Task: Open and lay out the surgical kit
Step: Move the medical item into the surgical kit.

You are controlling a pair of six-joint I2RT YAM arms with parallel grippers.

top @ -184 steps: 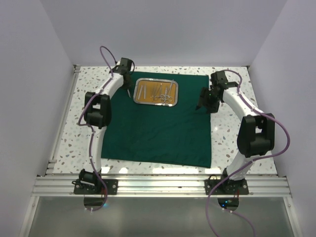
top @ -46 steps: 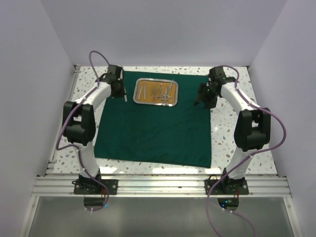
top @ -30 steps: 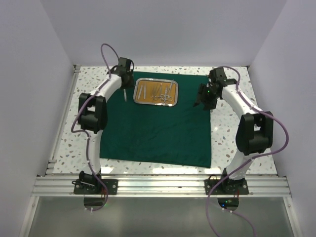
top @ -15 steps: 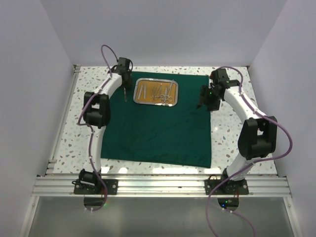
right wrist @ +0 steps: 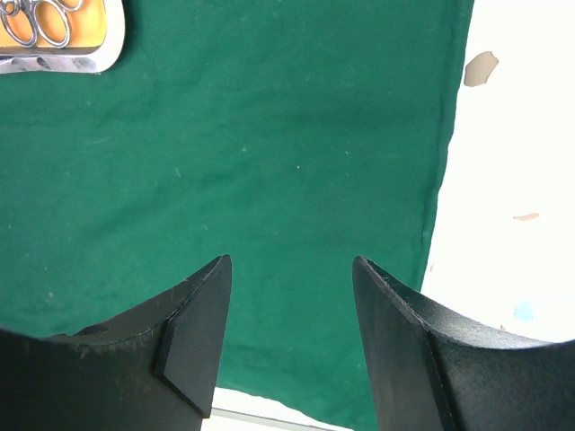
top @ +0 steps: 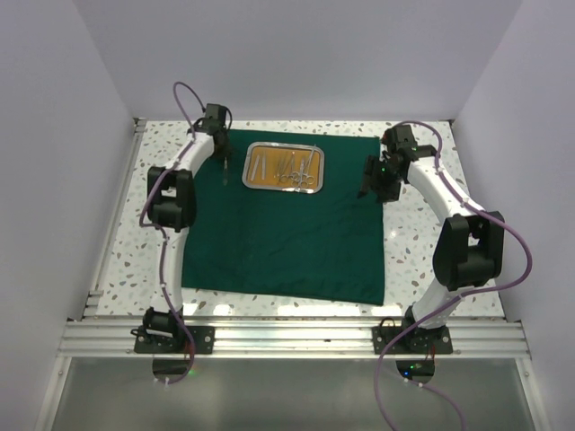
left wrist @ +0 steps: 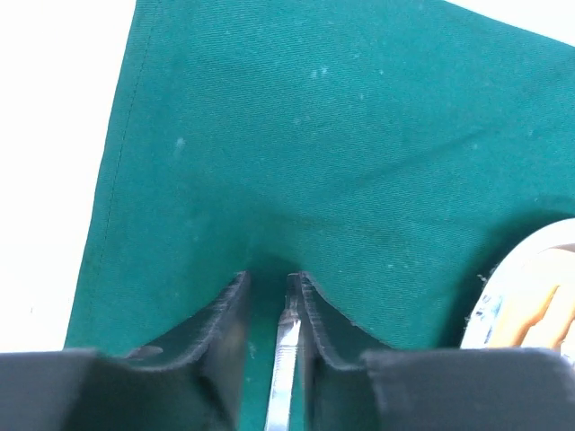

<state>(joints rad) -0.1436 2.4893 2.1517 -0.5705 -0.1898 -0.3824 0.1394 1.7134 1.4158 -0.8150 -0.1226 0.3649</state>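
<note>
Steel tray (top: 284, 145) with silver instruments (top: 289, 166) in it sits on the spread green cloth (top: 287, 242), tabletop (top: 413, 242) underneath. Left gripper (left wrist: 269, 283) is just left of the tray, nearly closed, with 1 slim silver instrument (left wrist: 284, 377) lying ungripped between its fingers on the cloth. Right gripper (right wrist: 289, 269) is right of the tray over the cloth edge, jaws wide apart, holding nothing.

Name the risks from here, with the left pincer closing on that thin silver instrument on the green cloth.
The silver instrument sits against one finger of the left pincer, with a gap beside it; it may slip out as the pincer closes.
Fingers this low could snag or bunch the green cloth.
The tray lies close; a swing might knock it.
</note>
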